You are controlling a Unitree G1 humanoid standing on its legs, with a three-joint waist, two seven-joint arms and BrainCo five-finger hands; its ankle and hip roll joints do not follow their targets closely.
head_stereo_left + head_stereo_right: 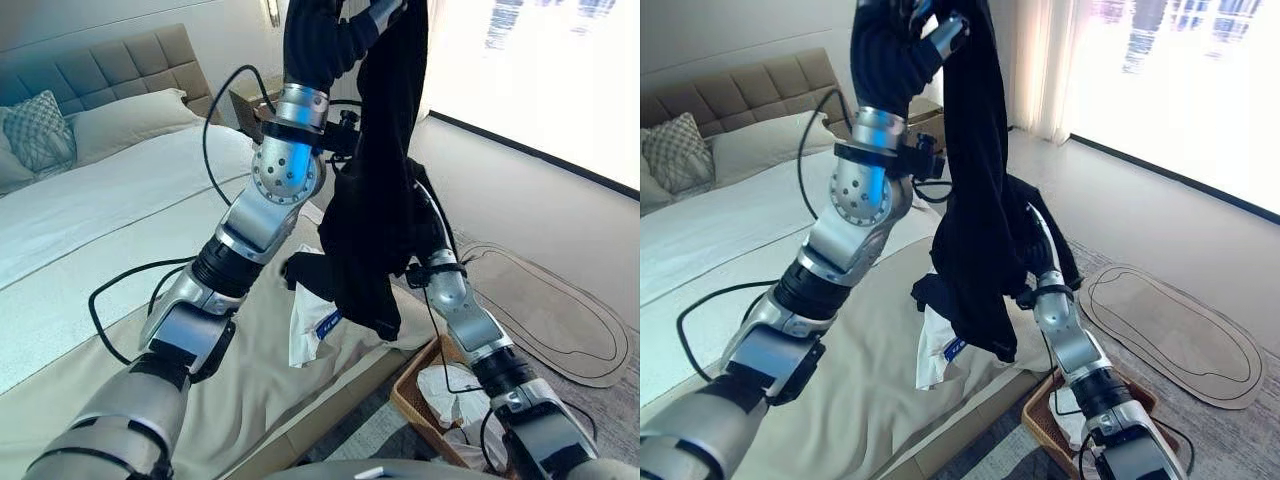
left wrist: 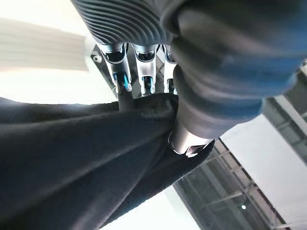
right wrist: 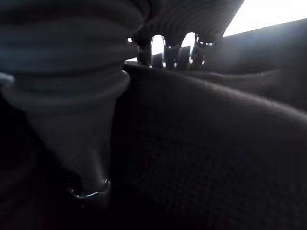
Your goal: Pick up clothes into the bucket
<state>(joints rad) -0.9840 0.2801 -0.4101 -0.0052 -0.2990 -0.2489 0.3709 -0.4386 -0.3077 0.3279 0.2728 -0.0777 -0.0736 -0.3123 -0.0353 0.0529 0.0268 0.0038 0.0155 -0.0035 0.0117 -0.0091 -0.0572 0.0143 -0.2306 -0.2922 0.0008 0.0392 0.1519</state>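
While the left robot hand is gripping the long black cloth garment high above the bed, the right robot hand is buried in it, fingers hidden. A brown woven basket is sitting on the floor below.

The bed carries pillows at its far left end and a white cloth near its right edge. The floor to the right carries a wicker basket beside the bed and a grey rug farther right.
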